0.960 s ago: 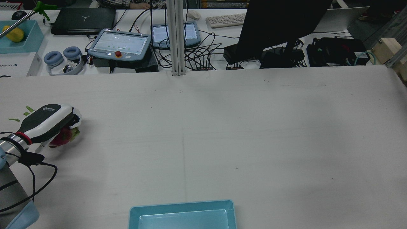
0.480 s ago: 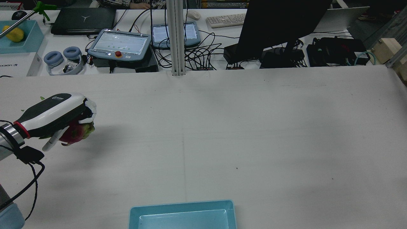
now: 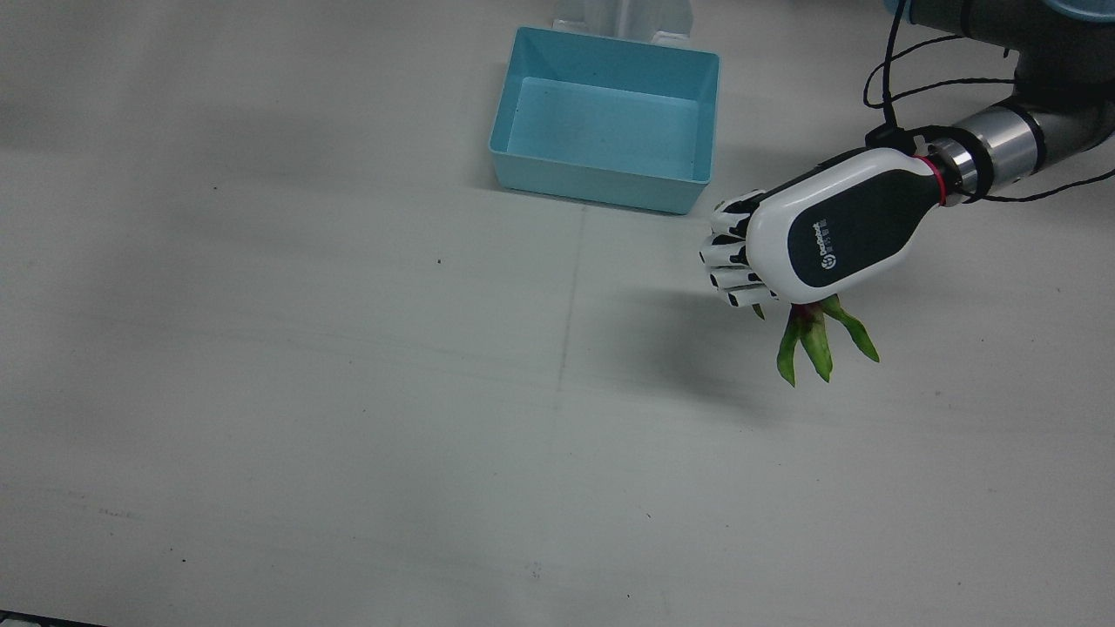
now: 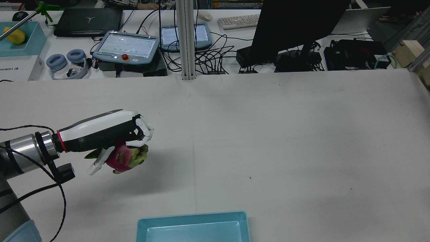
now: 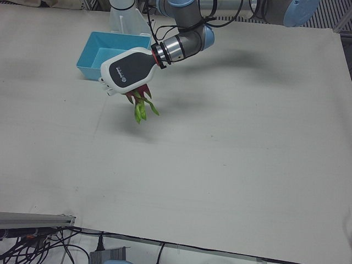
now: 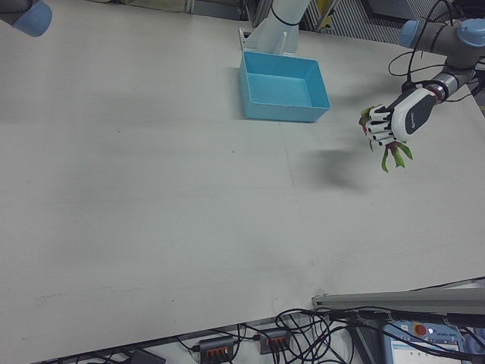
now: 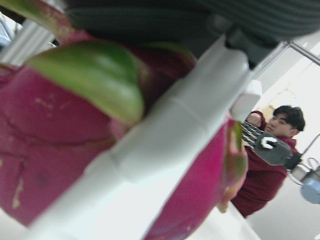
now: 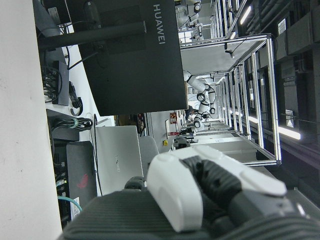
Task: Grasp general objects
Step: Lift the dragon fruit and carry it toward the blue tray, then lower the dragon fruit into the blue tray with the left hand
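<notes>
A pink dragon fruit [image 4: 126, 158] with green scales hangs above the white table, with my left hand [image 4: 111, 132] shut on it from above. In the front view the left hand [image 3: 827, 231] covers most of the fruit, and only the green leaf tips [image 3: 814, 335] stick out below. The left-front view shows the same hand [image 5: 127, 71] and fruit [image 5: 140, 104] just beside the blue bin. The left hand view is filled by the fruit [image 7: 60, 145] with a white finger [image 7: 170, 135] across it. My right hand shows as a few fingers [image 8: 175, 195] in its own view.
An empty light-blue bin [image 3: 601, 187] sits at the robot's edge of the table, also seen as the bin [image 4: 191, 218] in the rear view. Behind the table are teach pendants [image 4: 126, 47], a monitor [image 4: 295, 27] and cables. A person [image 7: 265, 165] stands beyond the table.
My left hand has lifted the dragon fruit off the table and carried it to the right, toward the table's middle; its forearm now shows stretched out.
</notes>
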`<action>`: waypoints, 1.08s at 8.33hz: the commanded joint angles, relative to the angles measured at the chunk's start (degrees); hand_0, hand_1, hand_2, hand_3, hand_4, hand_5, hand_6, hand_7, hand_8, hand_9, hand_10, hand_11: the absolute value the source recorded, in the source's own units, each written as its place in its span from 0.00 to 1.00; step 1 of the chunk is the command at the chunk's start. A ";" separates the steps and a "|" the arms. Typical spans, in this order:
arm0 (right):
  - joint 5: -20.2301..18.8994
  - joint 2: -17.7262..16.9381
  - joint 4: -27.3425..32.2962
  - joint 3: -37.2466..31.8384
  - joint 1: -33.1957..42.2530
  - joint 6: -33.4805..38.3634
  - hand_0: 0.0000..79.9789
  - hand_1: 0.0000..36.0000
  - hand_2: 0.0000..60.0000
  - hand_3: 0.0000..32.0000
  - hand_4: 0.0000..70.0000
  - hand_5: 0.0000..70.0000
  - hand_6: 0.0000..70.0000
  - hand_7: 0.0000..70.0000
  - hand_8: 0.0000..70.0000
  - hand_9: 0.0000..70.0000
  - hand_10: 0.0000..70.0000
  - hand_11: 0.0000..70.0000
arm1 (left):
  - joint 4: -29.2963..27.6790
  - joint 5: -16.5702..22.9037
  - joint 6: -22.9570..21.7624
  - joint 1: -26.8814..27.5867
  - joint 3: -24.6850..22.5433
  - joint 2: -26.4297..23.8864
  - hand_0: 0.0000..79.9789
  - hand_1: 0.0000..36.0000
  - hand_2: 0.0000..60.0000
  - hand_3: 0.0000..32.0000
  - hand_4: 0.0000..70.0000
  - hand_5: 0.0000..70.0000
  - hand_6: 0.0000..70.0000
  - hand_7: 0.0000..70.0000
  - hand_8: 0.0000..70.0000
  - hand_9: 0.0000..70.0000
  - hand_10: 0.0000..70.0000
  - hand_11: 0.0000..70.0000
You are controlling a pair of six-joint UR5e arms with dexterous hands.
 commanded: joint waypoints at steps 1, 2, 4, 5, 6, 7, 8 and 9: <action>0.00 0.00 0.00 0.02 0.00 0.00 0.00 0.00 0.00 0.00 0.00 0.00 0.00 0.00 0.00 0.00 0.00 0.00 | -4.81 1.72 -10.63 9.92 -0.25 -6.86 1.00 1.00 1.00 0.00 1.00 1.00 1.00 1.00 1.00 1.00 1.00 1.00; 0.00 0.00 0.00 0.02 0.00 0.00 0.00 0.00 0.00 0.00 0.00 0.00 0.00 0.00 0.00 0.00 0.00 0.00 | -6.56 1.81 -13.01 13.69 1.32 -10.03 1.00 1.00 1.00 0.00 1.00 1.00 1.00 1.00 1.00 1.00 1.00 1.00; 0.00 0.00 0.00 0.02 0.00 0.00 0.00 0.00 0.00 0.00 0.00 0.00 0.00 0.00 0.00 0.00 0.00 0.00 | -9.72 1.81 -13.47 19.77 1.60 -11.29 1.00 1.00 1.00 0.00 1.00 1.00 1.00 1.00 1.00 1.00 1.00 1.00; 0.00 0.00 0.00 0.02 0.00 0.00 0.00 0.00 0.00 0.00 0.00 0.00 0.00 0.00 0.00 0.00 0.00 0.00 | -11.31 1.81 -13.64 21.71 1.60 -11.20 1.00 1.00 1.00 0.00 1.00 1.00 1.00 1.00 1.00 1.00 1.00 1.00; 0.00 0.00 0.00 0.02 0.00 0.00 0.00 0.00 0.00 0.00 0.00 0.00 0.00 0.00 0.00 0.00 0.00 0.00 | -12.72 1.81 -13.64 23.38 1.95 -11.20 1.00 1.00 1.00 0.00 1.00 1.00 1.00 1.00 1.00 1.00 1.00 1.00; 0.00 0.00 0.00 0.02 0.00 0.00 0.00 0.00 0.00 0.00 0.00 0.00 0.00 0.00 0.00 0.00 0.00 0.00 | -14.91 1.90 -13.64 23.92 2.82 -11.12 1.00 1.00 1.00 0.00 1.00 1.00 1.00 1.00 1.00 1.00 1.00 1.00; 0.00 0.00 0.00 0.02 0.00 0.00 0.00 0.00 0.00 0.00 0.00 0.00 0.00 0.00 0.00 0.00 0.00 0.00 | -16.15 3.38 -13.64 26.89 3.79 -11.20 1.00 1.00 1.00 0.00 1.00 1.00 1.00 1.00 1.00 1.00 1.00 1.00; 0.00 0.00 0.00 0.02 0.00 0.00 0.00 0.00 0.00 0.00 0.00 0.00 0.00 0.00 0.00 0.00 0.00 0.00 | -16.68 4.87 -13.47 28.66 4.14 -11.03 1.00 1.00 1.00 0.00 1.00 1.00 1.00 1.00 1.00 1.00 1.00 1.00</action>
